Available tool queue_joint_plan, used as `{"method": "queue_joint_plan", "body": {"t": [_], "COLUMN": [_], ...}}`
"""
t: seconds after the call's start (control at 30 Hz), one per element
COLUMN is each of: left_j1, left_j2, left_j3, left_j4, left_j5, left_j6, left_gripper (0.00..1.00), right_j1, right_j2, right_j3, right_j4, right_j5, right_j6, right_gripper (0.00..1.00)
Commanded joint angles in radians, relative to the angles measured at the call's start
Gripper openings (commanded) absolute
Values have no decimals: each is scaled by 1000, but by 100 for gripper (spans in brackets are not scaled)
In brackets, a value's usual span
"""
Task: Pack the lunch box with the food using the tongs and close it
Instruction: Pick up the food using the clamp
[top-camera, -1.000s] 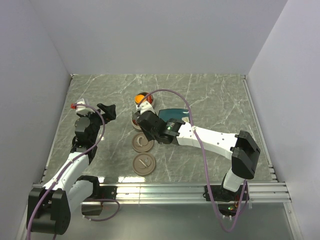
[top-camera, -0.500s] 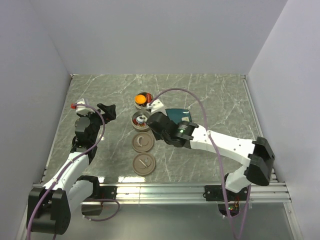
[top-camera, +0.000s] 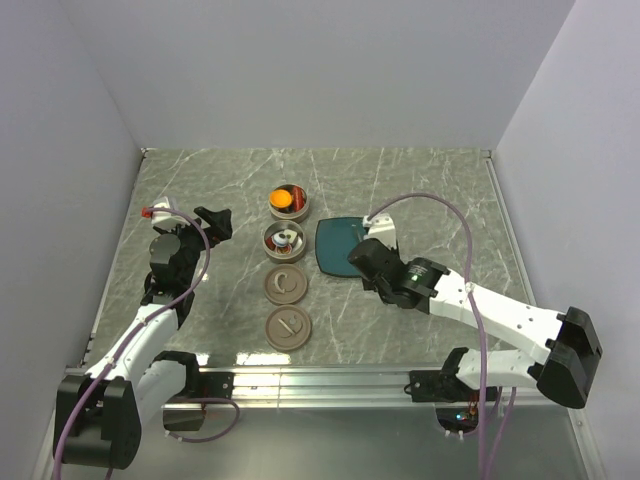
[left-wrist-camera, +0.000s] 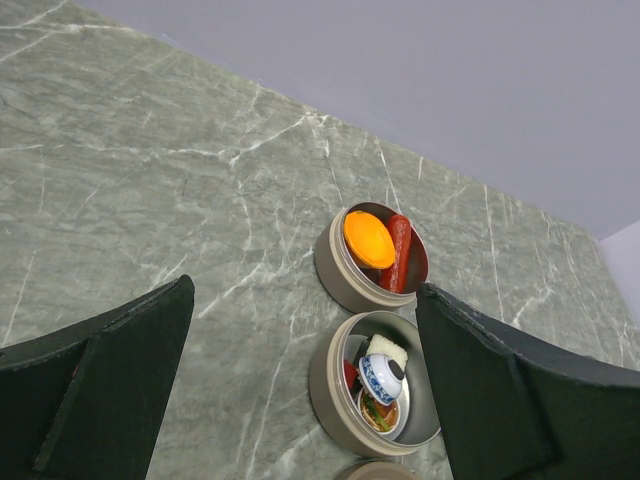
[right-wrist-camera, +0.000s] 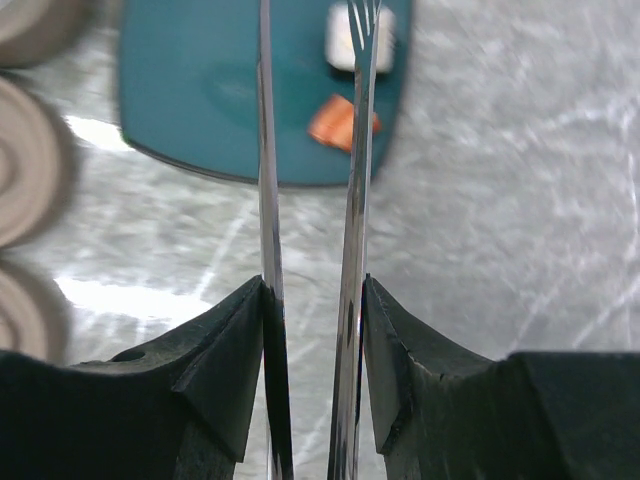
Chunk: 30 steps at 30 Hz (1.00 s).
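Lunch box (top-camera: 284, 241): two round open tins on the worktop (top-camera: 430, 200), both just left of the teal plate (top-camera: 333, 240).
Far tin (left-wrist-camera: 340, 285): a little beyond the plate's far-left corner; it holds an orange ball (left-wrist-camera: 369, 239) and a long sausage (left-wrist-camera: 399, 250).
Near tin (left-wrist-camera: 325, 395): beside the plate's left edge; it holds a white piece (left-wrist-camera: 385, 350), a small blue-and-white cup (left-wrist-camera: 380, 378) and some red and dark bits that I cannot name.
Lids (top-camera: 285, 286): two round lids lie flat, left of the plate and nearer to the arms than it; neither is on a tin.
Food on the plate: one white cube (right-wrist-camera: 385, 45) and one sausage piece (right-wrist-camera: 335, 122), close together near one edge.
Tongs (right-wrist-camera: 267, 180): they point at the plate, with the tips a little apart and one tip over the white cube; nothing is between them.
Right gripper (right-wrist-camera: 312, 300): at the plate's near-right side, jaws clamped on both arms of the tongs.
Left gripper (left-wrist-camera: 305, 300): well left of the plate, past the tins; jaws wide apart and empty.
Done, as I judge: most of the food is already in the tins.
Left to do: bring the last two pieces from the plate, then close the box.
Closing: not yet begun; tins and lids all lie apart.
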Motion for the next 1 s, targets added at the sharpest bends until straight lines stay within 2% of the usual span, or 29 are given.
{"method": "queue_joint_plan", "body": {"t": [0.0,0.97], "left_j1": [5,5], "left_j2": [-1,7], "left_j3": [21,19], "left_j4": [34,38], "left_j5": [6,4], "left_j6": [-3,-5], "left_gripper": [99,100], "right_j1": [-25,-81], "right_j2": [-50,56], "right_j3": [-30,-60], "right_j4": [-17,14], "right_j5": [41,15], "right_j6": [59,51], "right_gripper": [49,55]}}
